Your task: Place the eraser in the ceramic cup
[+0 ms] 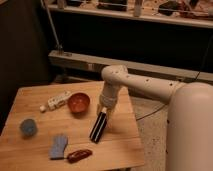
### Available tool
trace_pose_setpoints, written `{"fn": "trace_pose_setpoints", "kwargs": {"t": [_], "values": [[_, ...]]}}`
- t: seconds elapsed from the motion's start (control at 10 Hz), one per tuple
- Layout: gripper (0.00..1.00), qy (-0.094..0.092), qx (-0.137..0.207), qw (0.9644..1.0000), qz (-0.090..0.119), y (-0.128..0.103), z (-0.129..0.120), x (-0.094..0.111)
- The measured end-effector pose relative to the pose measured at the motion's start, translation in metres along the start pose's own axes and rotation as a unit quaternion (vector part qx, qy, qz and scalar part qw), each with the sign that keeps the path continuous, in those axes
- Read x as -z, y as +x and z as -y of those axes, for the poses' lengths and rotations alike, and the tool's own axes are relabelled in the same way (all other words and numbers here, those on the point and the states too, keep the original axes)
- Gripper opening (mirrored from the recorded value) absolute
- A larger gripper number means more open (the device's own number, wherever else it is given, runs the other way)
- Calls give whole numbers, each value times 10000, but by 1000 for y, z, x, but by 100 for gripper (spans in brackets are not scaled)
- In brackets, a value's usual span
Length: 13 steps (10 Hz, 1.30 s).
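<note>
One rigid, light eraser (98,127) hangs tilted from your tool (104,113), clamped at top end; keep that end-grip. Ceramic cup (28,127) far left of tool.

Lab-like test room: wooden table (30,97), metal window rail (150,67), dark walls.

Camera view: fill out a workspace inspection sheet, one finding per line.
Surface: wooden table, square top, holding all items but the eraser.
Job's things: eraser, tilted, top end at the hand; ceramic cup near the left edge, far from it.
Clutter: orange-red bowl; white segmented bar left of it; blue-grey cloth; dark red-brown oblong at the front.
Grippers: hand above the table's right half, on the eraser's upper end.
Cables: thin line on the floor under the arm.
Surroundings: dark shelving behind; a pale ledge.
</note>
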Motion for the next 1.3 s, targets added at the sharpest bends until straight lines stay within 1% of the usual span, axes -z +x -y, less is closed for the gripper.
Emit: {"fn": "trace_pose_setpoints", "kwargs": {"t": [0.2,0.4,0.6,0.9,1.3], "values": [[47,-19,107,9999,-78,-9,-3,4],[47,-91,235,9996,-156,-20,-9,6],[47,-144,322,9990,-285,-31,-15,8],[47,-113,421,9980,-452,-46,-15,10],[47,-111,528,9969,-579,-62,-18,11]]}}
